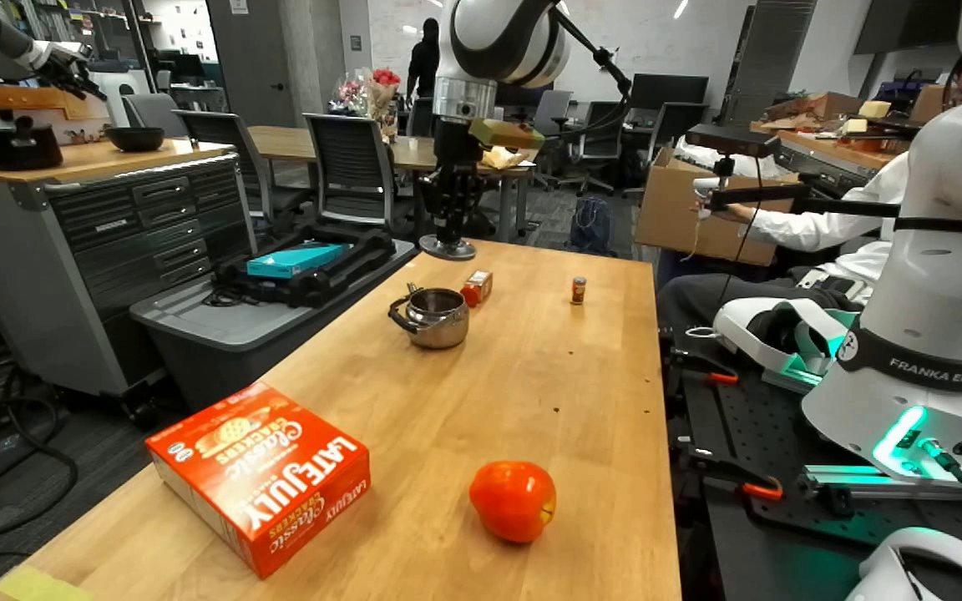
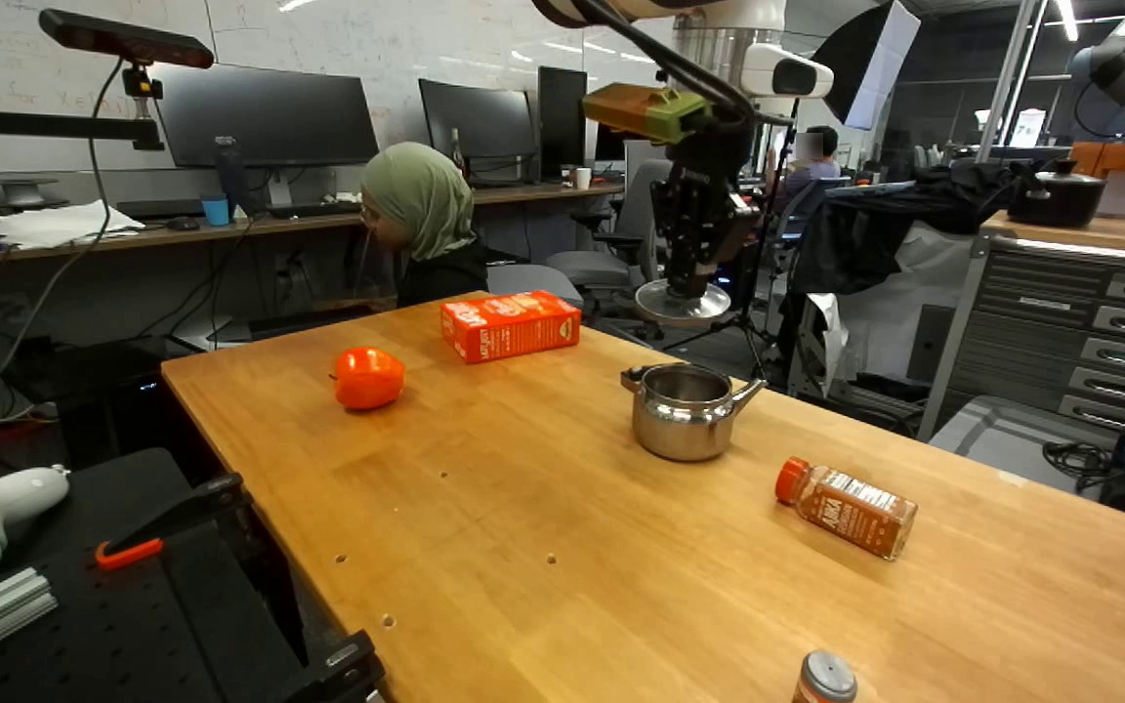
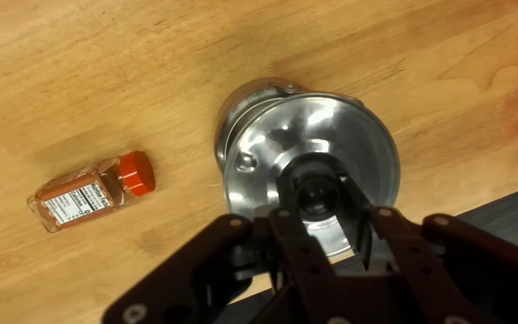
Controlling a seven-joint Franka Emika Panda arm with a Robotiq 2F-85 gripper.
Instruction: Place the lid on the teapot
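The black two-fingered gripper [image 2: 691, 278] pinches a silvery round metal lid [image 2: 678, 307] by its dark knob [image 3: 317, 198], above a small squat steel teapot [image 2: 684, 420].

The white jointed robot arm [image 1: 502, 37] reaches in from above, its gripper pointing straight down and the lid nearly level at its tips. The teapot stands upright on the pale wooden counter [image 2: 484, 508], lower than the gripper and apart from the lid, its dark inside showing; whether it is squarely beneath I cannot tell. On one side of the gripper a clear spice jar [image 3: 90, 198] with a red cap lies on its side; on the opposite side sits a red cardboard cracker box [image 1: 260, 476]. Beyond the gripper, in an exterior view, stand a dark-backed office chair [image 1: 351, 167] and a bouquet of red flowers [image 1: 383, 79].
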